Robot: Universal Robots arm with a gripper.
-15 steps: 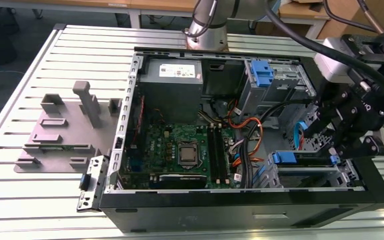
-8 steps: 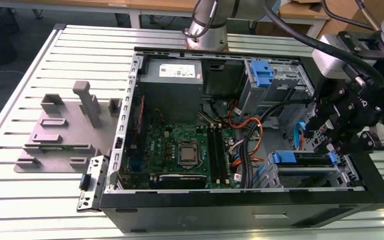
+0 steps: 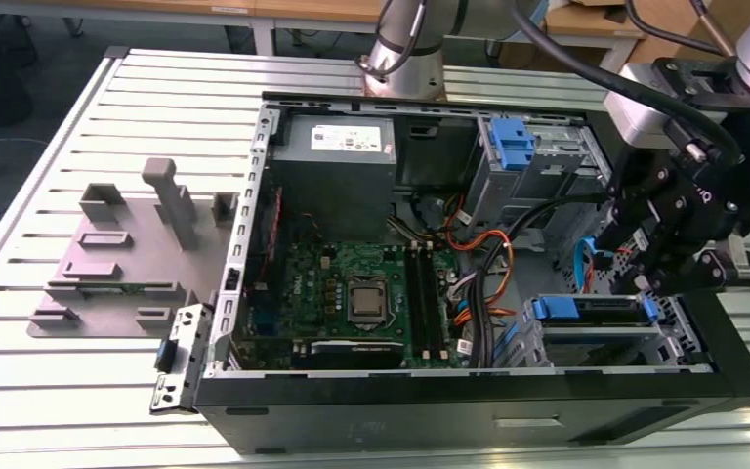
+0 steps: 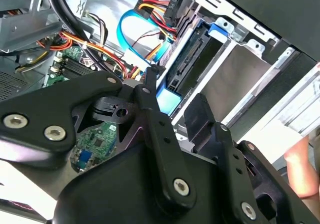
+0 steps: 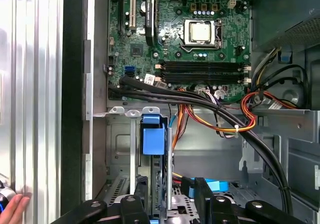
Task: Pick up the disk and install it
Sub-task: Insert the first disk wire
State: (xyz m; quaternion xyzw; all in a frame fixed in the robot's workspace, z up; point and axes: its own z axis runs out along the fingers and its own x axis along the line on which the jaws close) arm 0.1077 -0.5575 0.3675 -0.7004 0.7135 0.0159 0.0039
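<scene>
The disk (image 3: 594, 310) stands on edge in the drive cage at the exterior view's right front corner of the open computer case, its blue carrier handle (image 5: 153, 135) facing the motherboard. The second wrist view has the disk's dark connector edge (image 4: 192, 59) running along the metal bay. My gripper (image 3: 643, 278) hangs just above that cage. In the first wrist view my gripper (image 5: 168, 204) is open, one black finger on each side of the disk (image 5: 156, 181) with a gap to each. My gripper (image 4: 175, 92) holds nothing.
A grey power supply (image 3: 336, 147) and a blue bracket (image 3: 511, 147) sit at the case's far end. Orange and black cables (image 5: 220, 114) cross between the motherboard (image 5: 200, 34) and the cage. A grey fixture (image 3: 128, 244) lies outside the case. A person's hand (image 5: 14, 207) rests beside the case.
</scene>
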